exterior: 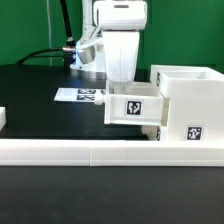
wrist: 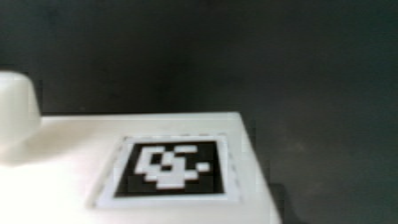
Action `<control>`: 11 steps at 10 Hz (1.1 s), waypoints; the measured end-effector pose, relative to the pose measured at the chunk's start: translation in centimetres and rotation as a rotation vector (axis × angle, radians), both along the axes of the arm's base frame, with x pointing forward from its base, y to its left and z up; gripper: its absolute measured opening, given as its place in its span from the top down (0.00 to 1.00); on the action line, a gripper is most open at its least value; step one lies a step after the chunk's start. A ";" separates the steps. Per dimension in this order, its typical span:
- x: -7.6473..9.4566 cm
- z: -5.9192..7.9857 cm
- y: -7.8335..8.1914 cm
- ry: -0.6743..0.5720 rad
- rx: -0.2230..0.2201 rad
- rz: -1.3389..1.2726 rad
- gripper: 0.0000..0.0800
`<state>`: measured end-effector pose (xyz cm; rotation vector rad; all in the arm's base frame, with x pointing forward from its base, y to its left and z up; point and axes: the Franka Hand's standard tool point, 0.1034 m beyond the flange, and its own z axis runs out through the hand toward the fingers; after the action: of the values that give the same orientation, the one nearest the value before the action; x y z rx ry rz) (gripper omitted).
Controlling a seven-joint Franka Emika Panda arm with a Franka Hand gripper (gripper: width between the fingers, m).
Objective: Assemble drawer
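The casing (exterior: 185, 100) stood on the black tabletop (exterior: 40, 90) at the exterior view's right, a tray (exterior: 134, 105) partly pushed into its open side. The hand (exterior: 118, 75) hung at the tray's rear; its grip was hidden. The marker board (exterior: 80, 96) lay nearby, behind the long white rail (exterior: 90, 151).

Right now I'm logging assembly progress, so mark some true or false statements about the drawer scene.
1. A tray sits partly inside the casing. True.
2. The marker board lies on top of the casing. False: it lies flat on the table.
3. The rail runs along the near edge. True.
4. The tray's face is blank. False: it bears a tag.
5. The hand is above the tray. True.
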<state>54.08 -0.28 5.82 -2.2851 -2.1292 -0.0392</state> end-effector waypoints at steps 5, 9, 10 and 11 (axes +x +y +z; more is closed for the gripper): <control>0.4 -0.1 0.9 0.003 0.001 0.009 0.94; 0.5 -0.2 1.0 0.005 0.001 0.025 0.94; 0.5 -0.2 1.0 0.005 0.001 0.034 0.94; 0.5 -0.2 1.1 0.005 -0.001 0.040 0.94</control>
<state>54.60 0.81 5.61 -2.2401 -2.1717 -0.0317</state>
